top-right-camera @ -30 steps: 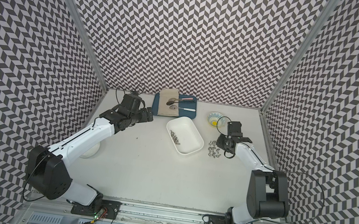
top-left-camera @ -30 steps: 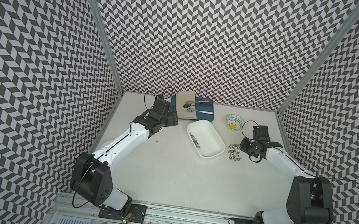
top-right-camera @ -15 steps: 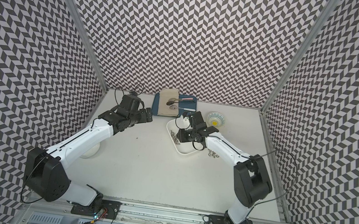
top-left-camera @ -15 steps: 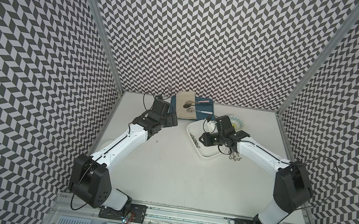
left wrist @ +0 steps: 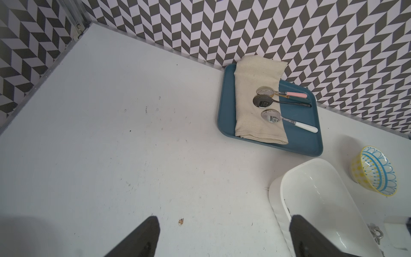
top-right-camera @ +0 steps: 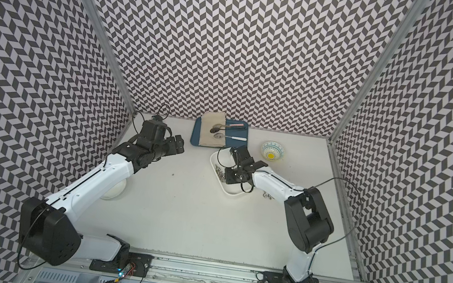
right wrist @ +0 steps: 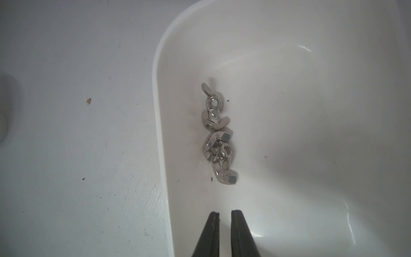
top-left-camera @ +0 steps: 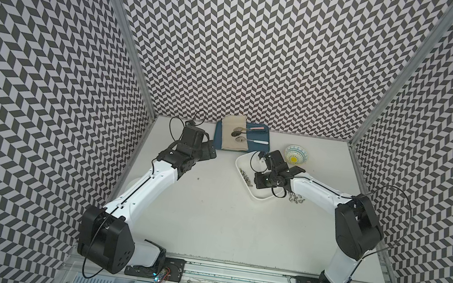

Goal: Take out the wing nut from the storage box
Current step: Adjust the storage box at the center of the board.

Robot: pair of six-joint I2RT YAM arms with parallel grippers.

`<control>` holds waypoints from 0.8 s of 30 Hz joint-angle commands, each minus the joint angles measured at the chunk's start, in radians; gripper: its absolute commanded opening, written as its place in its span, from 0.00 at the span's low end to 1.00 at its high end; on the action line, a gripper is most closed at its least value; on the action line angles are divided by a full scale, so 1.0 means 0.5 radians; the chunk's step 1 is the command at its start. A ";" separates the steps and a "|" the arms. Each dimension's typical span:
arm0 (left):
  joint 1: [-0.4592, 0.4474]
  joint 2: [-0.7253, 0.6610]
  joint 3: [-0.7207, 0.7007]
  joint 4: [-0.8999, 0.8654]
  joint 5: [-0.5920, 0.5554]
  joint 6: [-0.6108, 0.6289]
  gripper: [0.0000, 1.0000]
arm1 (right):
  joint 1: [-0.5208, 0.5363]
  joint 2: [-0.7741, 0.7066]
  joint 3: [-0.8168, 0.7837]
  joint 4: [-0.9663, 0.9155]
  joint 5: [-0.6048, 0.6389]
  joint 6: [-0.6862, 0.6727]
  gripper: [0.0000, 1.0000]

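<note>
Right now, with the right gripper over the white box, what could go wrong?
The wing nuts lie tangled in one clump, so a pinch may lift several or slip. The right gripper is nearly shut; descending like that would shove the pile. The clump sits near the storage box wall, which a finger could snag.

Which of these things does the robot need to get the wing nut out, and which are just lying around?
For the job: box, wing nuts inside it, right claw.

Just lying about: tray, cloth, three spoons, bowl.
</note>
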 commanded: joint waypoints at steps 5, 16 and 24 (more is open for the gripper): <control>0.028 -0.060 -0.039 -0.010 0.030 0.026 0.95 | 0.033 -0.019 -0.115 -0.088 0.066 -0.066 0.13; 0.039 -0.070 -0.053 -0.004 0.047 0.038 0.95 | 0.330 0.044 -0.031 -0.057 -0.198 0.058 0.13; 0.052 -0.104 -0.072 -0.010 0.049 0.039 0.95 | 0.410 0.110 0.214 -0.076 -0.215 0.157 0.13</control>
